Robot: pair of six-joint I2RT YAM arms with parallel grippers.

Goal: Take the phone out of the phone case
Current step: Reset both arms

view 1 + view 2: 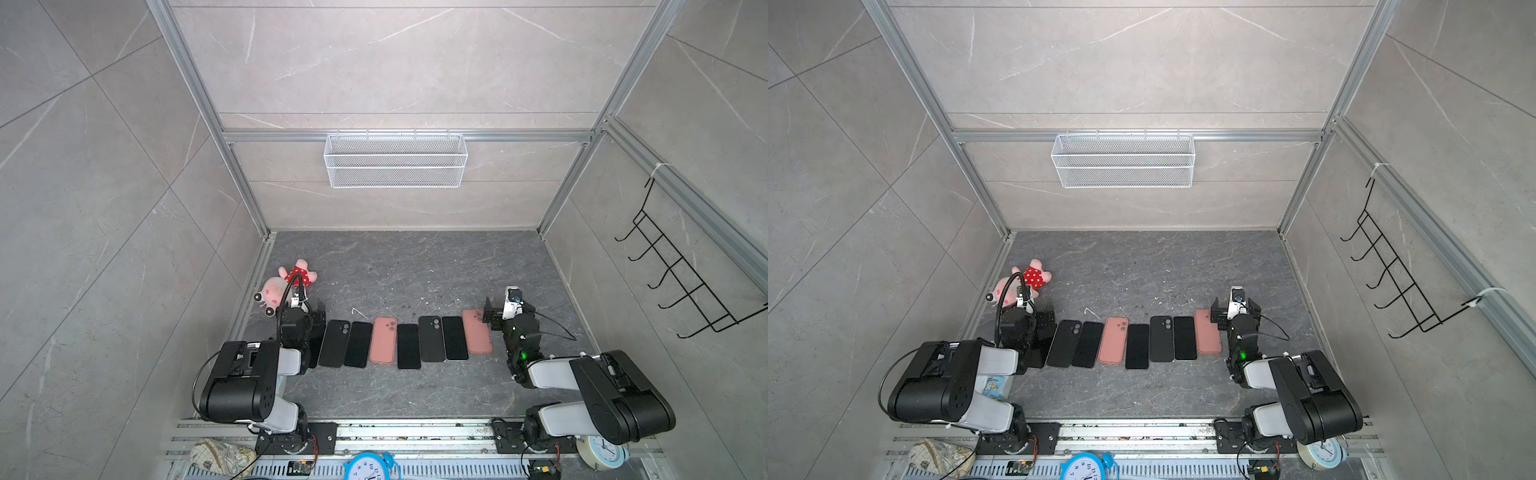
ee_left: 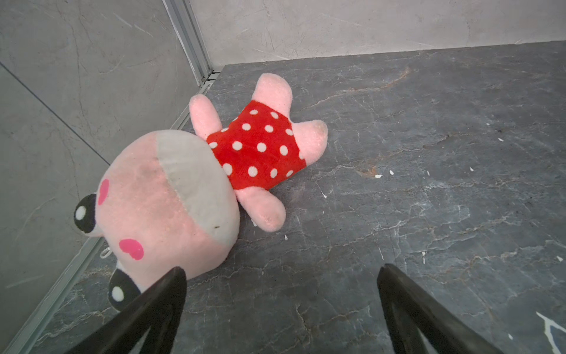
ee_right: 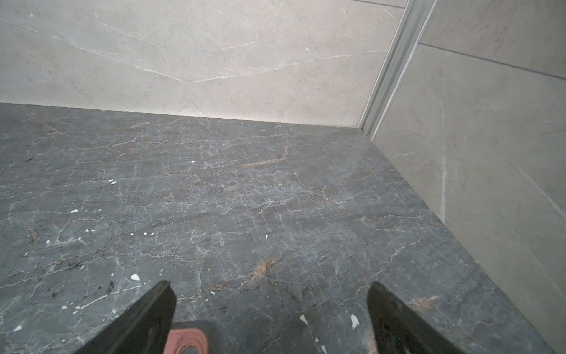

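A row of phones and cases lies across the dark stone table (image 1: 415, 270). Two pink phone cases lie back up, one mid-row (image 1: 383, 340) and one at the right end (image 1: 477, 331); dark camera lenses show in their cutouts. Between and beside them lie black phones (image 1: 408, 347), some screen up, some back up. My right gripper (image 1: 490, 316) hovers open over the far end of the right pink case, whose corner (image 3: 186, 341) shows by one fingertip (image 3: 167, 294). My left gripper (image 1: 318, 311) stands open at the row's left end, holding nothing; its arm hides the leftmost phone.
A pink plush toy in a red dotted dress (image 2: 171, 196) lies by the left wall, close to my left gripper (image 2: 282, 271). A white mesh basket (image 1: 395, 160) hangs on the back wall and a black hook rack (image 1: 685, 274) on the right wall. Two clocks (image 1: 370, 467) stand at the front rail.
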